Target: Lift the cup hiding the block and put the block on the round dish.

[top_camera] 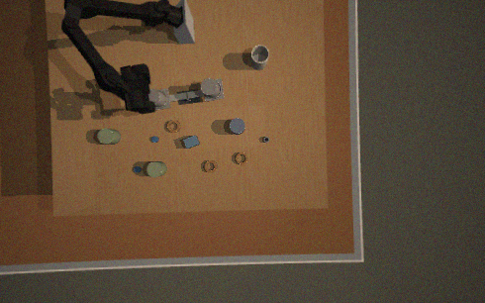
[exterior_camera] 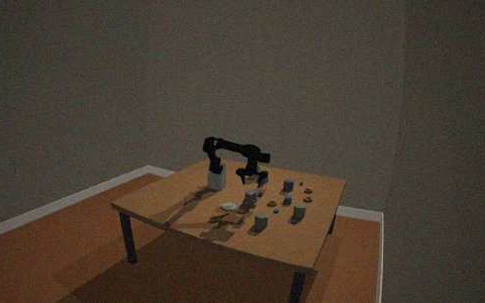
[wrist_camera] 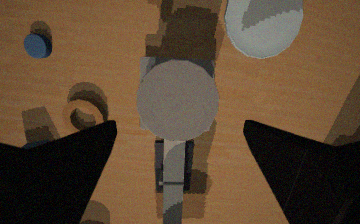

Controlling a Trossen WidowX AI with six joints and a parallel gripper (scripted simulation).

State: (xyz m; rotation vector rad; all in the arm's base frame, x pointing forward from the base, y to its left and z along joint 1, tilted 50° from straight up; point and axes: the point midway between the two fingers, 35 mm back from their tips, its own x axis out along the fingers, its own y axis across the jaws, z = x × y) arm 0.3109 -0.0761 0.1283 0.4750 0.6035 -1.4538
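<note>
Wrist view: one grey cup (wrist_camera: 177, 99) is sitting inverted on the near end pad of the balance (wrist_camera: 173, 172), its round top lying centred between the two dark fingers and slightly ahead of their tips. The gripper (wrist_camera: 180, 131) is hanging above it with the fingers spread wide and nothing between them. The balance beam is running straight away along the gripper's midline, so its long axis is crossing the line between the fingers at right angles; a straight descent looks enough to bracket the cup. The round dish (wrist_camera: 264, 27) is lying just beyond and to one side of this cup, pale grey, apart from it. Top view: the second cup (top_camera: 212, 87) is standing at the far end of the beam, well apart from the arm (top_camera: 89, 47). Tilt of the beam is hard to read in this dim light, possibly lower at the gripper's end. The block is not showing anywhere; it is presumably lying under one cup on the bench (top_camera: 280, 163).
</note>
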